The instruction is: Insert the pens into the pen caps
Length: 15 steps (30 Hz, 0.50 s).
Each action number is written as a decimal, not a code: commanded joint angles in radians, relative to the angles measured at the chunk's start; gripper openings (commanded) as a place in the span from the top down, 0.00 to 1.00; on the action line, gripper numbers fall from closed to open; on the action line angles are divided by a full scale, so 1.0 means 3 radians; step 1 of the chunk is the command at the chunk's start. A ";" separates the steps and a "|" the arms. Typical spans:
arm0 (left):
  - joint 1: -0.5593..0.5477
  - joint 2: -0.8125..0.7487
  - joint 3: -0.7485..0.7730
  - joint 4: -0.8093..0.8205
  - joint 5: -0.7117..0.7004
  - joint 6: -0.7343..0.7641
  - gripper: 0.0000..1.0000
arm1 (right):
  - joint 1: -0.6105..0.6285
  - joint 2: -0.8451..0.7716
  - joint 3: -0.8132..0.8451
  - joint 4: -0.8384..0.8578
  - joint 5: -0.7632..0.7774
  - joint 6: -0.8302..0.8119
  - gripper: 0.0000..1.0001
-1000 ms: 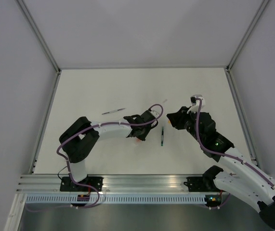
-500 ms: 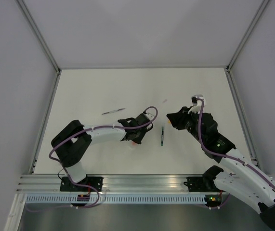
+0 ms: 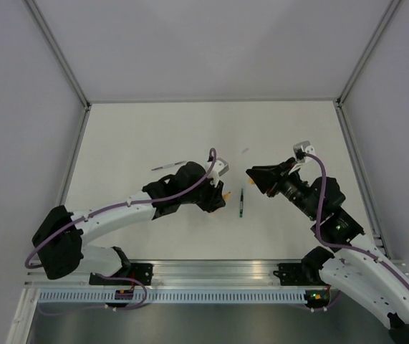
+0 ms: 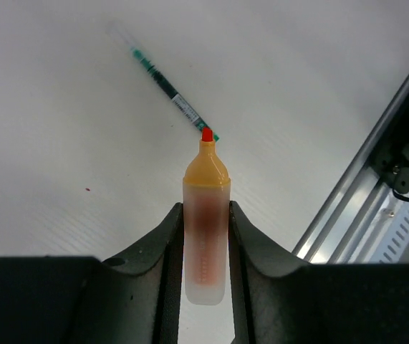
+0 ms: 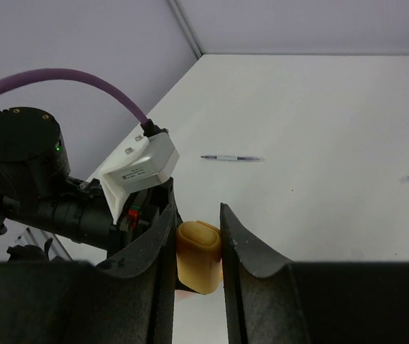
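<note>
The silver pen (image 3: 168, 165) lay left of the middle of the table (image 3: 132, 129), toward its far edge. Near the middle, the left claw (image 4: 205, 215) was clenched on the orange marker (image 4: 205, 247), red tip out. The green pen (image 3: 241, 203) lay flat just to its right. Further right, the right claw (image 5: 197, 221) was grasping the yellow cap (image 5: 198, 264).

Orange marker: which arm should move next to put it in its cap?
Left, probably. The left pincer grips the orange marker with the red tip poking out in front, free to push forward. The right pincer holds the yellow-orange cap and could just keep it steady.
</note>
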 commanded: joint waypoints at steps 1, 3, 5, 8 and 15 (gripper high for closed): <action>0.0006 -0.0199 -0.0114 0.0347 0.0295 0.0086 0.98 | -0.0009 0.0039 -0.0019 0.0321 -0.0237 -0.0099 1.00; 0.0011 -0.0347 -0.0190 0.0455 0.0449 0.0060 0.98 | -0.0009 0.0100 -0.0034 0.0449 -0.0511 -0.0124 1.00; 0.0016 -0.0449 -0.0237 0.0582 0.0627 0.0030 0.98 | -0.0009 0.0191 -0.0050 0.0699 -0.0742 -0.0074 1.00; 0.0021 -0.0669 -0.0329 0.0797 0.0842 -0.0006 0.98 | -0.0009 0.0238 -0.0090 0.1098 -0.1121 0.0013 1.00; 0.0021 -0.1287 -0.0727 0.1394 0.1078 -0.0272 0.98 | -0.0009 0.0177 -0.0030 0.1518 -0.1357 0.0234 1.00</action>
